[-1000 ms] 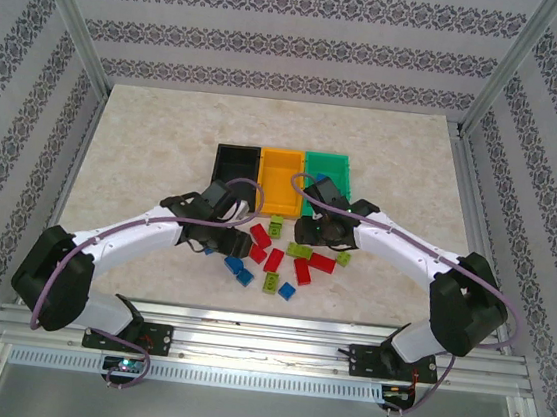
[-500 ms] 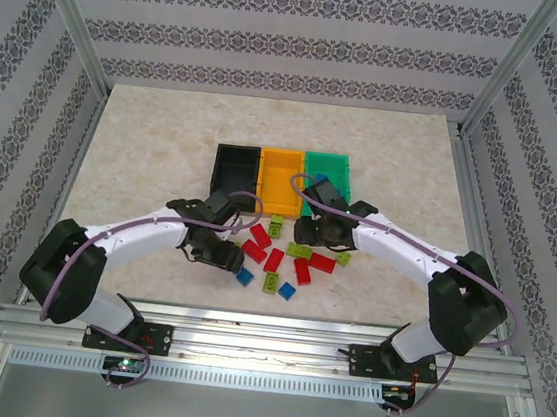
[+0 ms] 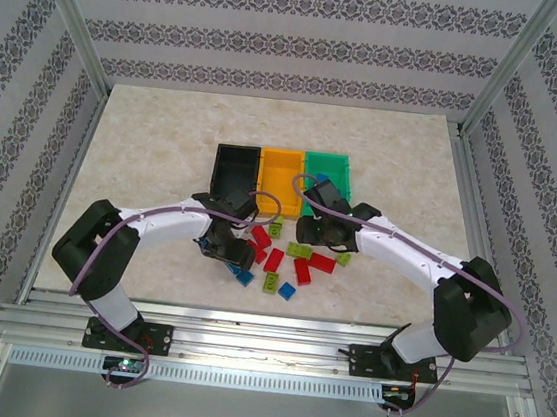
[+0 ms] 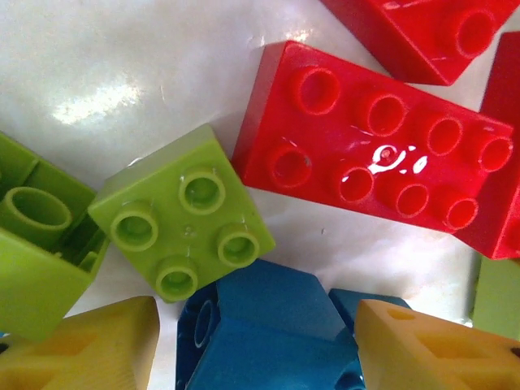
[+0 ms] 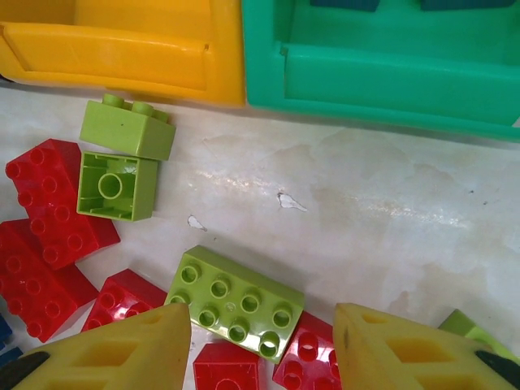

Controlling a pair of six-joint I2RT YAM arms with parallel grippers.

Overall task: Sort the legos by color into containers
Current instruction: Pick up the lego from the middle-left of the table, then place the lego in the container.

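Now: left claw [image 4: 260,345] spread, straddling blue brick [image 4: 268,325] on the surface [image 3: 154,154], near side of the bins [image 3: 280,179]. Right claw [image 5: 262,333] spread, empty. Risk: lime brick [image 4: 183,215] just beside the blue one gets pinched too and mis-sorted.

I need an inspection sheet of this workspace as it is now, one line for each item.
Surface: pale marbled table, small marks near the bins.
Job's things: black bin, orange bin, green bin side by side; red, lime and blue legos loose in front.
Clutter: nothing seen.
Grippers: left gripper open astride a blue brick; right gripper open above a lime brick.
Cables: purple cable along each arm.
Surroundings: patterned walls, aluminium frame.
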